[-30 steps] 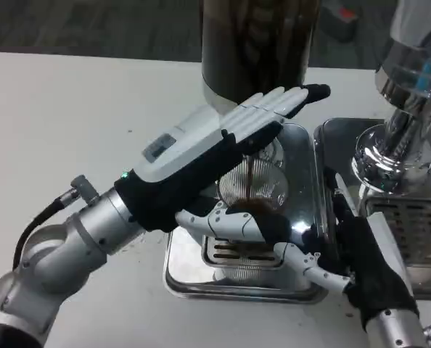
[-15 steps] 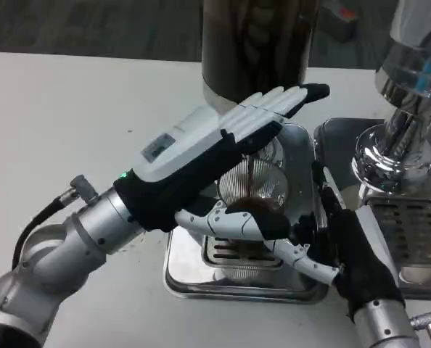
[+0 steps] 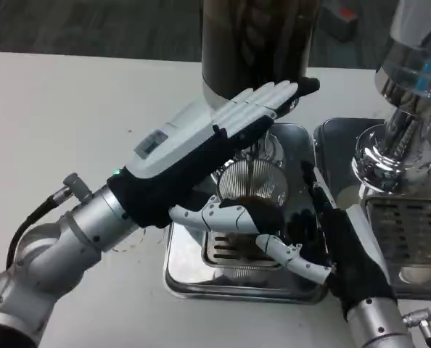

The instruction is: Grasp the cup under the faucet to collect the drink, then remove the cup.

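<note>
A clear ribbed cup point(image 3: 249, 183) holding dark brown drink stands on the silver drip tray point(image 3: 190, 270) under the faucet of the dark dispenser point(image 3: 259, 43). My left hand point(image 3: 201, 148) lies flat over the faucet, fingers straight and pointing to the back right, and its thumb reaches across in front of the cup. My right hand point(image 3: 330, 243) is at the cup's right side with its fingers apart. Its thumb lies low in front of the cup and its other fingers are just right of it. I cannot tell whether they touch the cup. The faucet itself is hidden under my left hand.
A second chrome dispenser point(image 3: 397, 138) with its own grated tray point(image 3: 411, 239) stands close on the right, beside my right forearm. White table point(image 3: 70, 109) stretches to the left.
My right hand has moved left and forward, closer to the cup. My left hand has shifted slightly to the left. The thin brown stream seen earlier over the cup still shows.
</note>
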